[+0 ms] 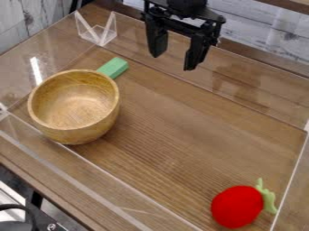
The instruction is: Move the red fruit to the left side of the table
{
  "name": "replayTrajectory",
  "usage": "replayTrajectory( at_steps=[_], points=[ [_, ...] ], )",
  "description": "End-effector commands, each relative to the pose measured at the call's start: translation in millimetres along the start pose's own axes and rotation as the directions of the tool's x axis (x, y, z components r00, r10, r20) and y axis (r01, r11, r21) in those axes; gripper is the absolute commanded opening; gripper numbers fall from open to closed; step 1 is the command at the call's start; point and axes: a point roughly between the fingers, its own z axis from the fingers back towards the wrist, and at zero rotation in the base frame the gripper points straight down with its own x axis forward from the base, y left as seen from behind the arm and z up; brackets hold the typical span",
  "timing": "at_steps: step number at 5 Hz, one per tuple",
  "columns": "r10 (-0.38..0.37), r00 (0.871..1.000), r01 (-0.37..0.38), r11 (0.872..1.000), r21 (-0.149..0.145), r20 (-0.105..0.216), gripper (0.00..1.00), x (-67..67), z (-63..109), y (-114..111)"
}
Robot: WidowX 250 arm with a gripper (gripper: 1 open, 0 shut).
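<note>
Camera view had my claw [185,47] hanging over the far side of the wooden bench [182,126], fingers spread wide, nothing pinched. The red fruit [238,206] sat way down in the near right corner area, green leafy bit pointing right. Big wooden bowl [75,106] was over on the left, with a green block [114,67] just beside it.
</note>
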Motion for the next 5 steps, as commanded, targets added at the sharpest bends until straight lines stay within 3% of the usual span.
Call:
replayTrajectory(
  at_steps=[1, 2, 3, 4, 5],
  points=[
    [-0.069, 0.997, 0.069, 0.998, -0.004, -0.034, 1.00, -7.3, -11.3, -3.2],
    [-0.106, 0.993, 0.105, 0.994, -0.027, -0.052, 1.00, -24.5, -11.9, -34.0],
    [-0.242, 0.969, 0.240, 0.970, -0.038, -0.053, 1.00, -35.8, -28.9, -73.6],
    [-0.368, 0.929, 0.365, 0.930, -0.048, -0.051, 1.00, -47.1, -46.2, -112.1],
    [-0.431, 0.901, 0.428, 0.902, -0.058, -0.047, 1.00, -55.4, -66.9, -136.9]
  ],
)
